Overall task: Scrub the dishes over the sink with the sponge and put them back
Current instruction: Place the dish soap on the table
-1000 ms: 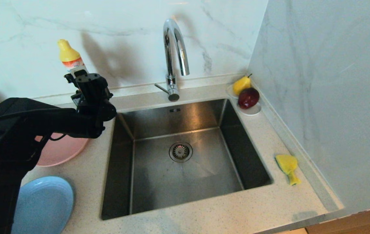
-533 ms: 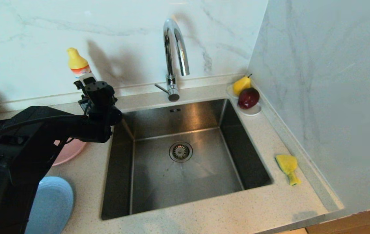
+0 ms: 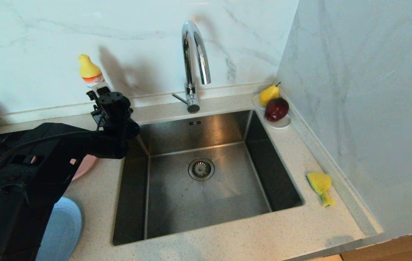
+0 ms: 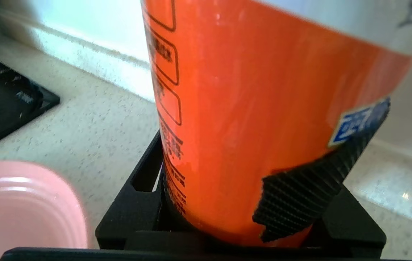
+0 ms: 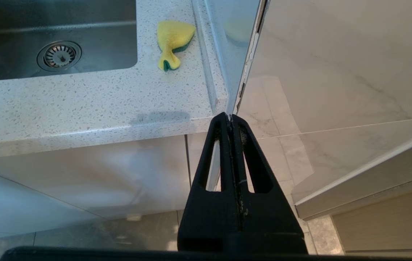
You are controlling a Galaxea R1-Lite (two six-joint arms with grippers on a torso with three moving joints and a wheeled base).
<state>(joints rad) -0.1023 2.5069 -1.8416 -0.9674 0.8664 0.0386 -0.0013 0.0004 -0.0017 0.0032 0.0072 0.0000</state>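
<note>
Left gripper (image 4: pixel 242 203): clamped around orange bottle (image 4: pixel 263 119), beside pink plate (image 4: pixel 21 210). Right gripper (image 5: pixel 232 121): fingers pressed together, parked off counter's front corner; sponge (image 5: pixel 172 41) lies apart.

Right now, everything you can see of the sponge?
The sponge is small, soft-looking yellow foam with a thin dark green scouring layer along one edge. It looks crumpled, wide at one end and pinched to a narrow tail, and lies flat on the speckled countertop between the sink's right rim and the wall. Nothing touches it but the counter. The right gripper, shut, hangs off the counter's front corner, well short of it.
</note>
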